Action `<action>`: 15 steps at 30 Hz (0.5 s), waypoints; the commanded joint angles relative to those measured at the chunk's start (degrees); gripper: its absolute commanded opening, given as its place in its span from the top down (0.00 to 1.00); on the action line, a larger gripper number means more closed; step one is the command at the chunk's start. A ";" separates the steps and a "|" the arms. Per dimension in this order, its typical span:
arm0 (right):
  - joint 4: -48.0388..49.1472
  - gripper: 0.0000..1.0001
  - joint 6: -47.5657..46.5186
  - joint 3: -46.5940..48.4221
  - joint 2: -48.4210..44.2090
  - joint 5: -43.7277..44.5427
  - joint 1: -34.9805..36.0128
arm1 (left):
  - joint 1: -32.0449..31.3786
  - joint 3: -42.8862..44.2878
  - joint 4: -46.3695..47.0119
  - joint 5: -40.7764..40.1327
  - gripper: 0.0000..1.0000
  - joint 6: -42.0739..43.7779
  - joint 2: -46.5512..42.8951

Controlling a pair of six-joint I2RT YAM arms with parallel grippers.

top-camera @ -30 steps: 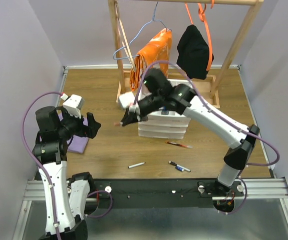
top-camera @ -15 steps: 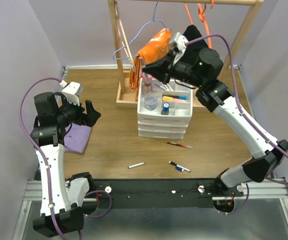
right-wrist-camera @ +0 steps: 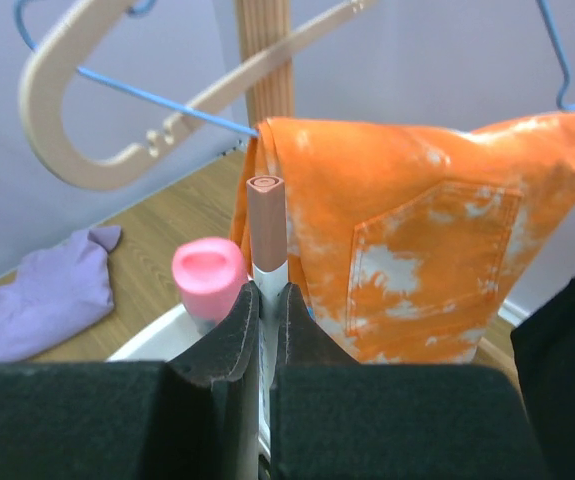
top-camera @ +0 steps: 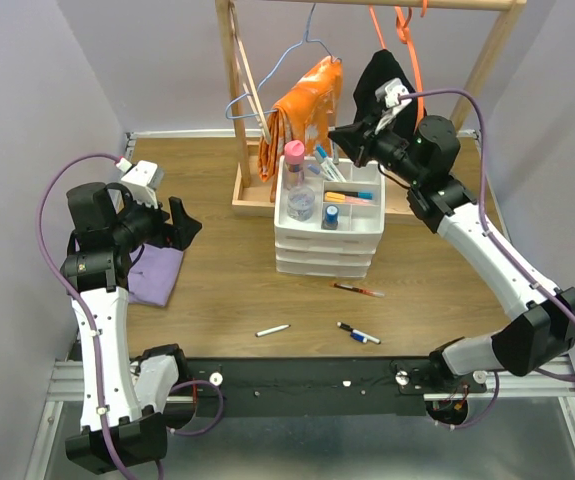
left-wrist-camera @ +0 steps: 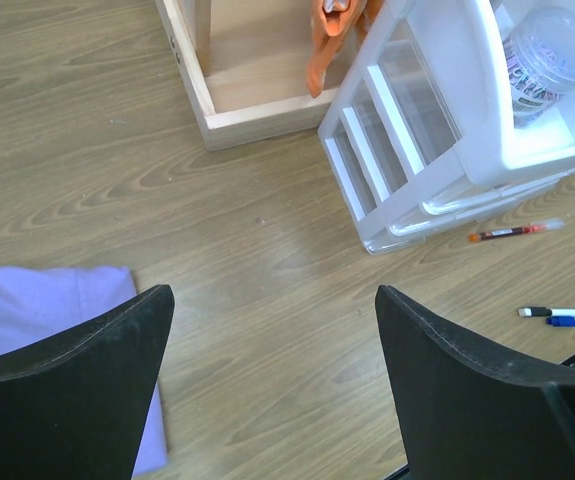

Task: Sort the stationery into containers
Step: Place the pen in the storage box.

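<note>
Atop a small drawer unit, a white divided tray holding a pink-capped bottle, a clear jar, a blue-capped bottle and an orange pen. Loose on the table in front: a white pen, a red-and-black pen, a black-and-white marker. Pinched upright in the right gripper, beside the pink cap: a brown-capped pen.
</note>
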 commanded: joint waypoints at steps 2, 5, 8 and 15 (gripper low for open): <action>3.32 0.99 -1.95 -4.76 -1.78 1.78 -1.61 | 0.14 -0.43 1.29 0.99 0.09 -1.20 -0.18; 3.67 0.99 -2.48 -7.04 -1.78 1.61 -1.52 | 0.14 -0.61 1.46 0.99 0.09 -1.55 -0.18; 4.46 0.99 -5.37 -9.15 -1.96 2.04 -1.70 | 0.14 -0.70 1.82 0.99 0.09 -1.90 0.17; 5.96 0.99 -5.29 -12.05 -1.61 3.54 -1.88 | 0.14 -0.43 1.56 0.90 0.09 -1.64 0.61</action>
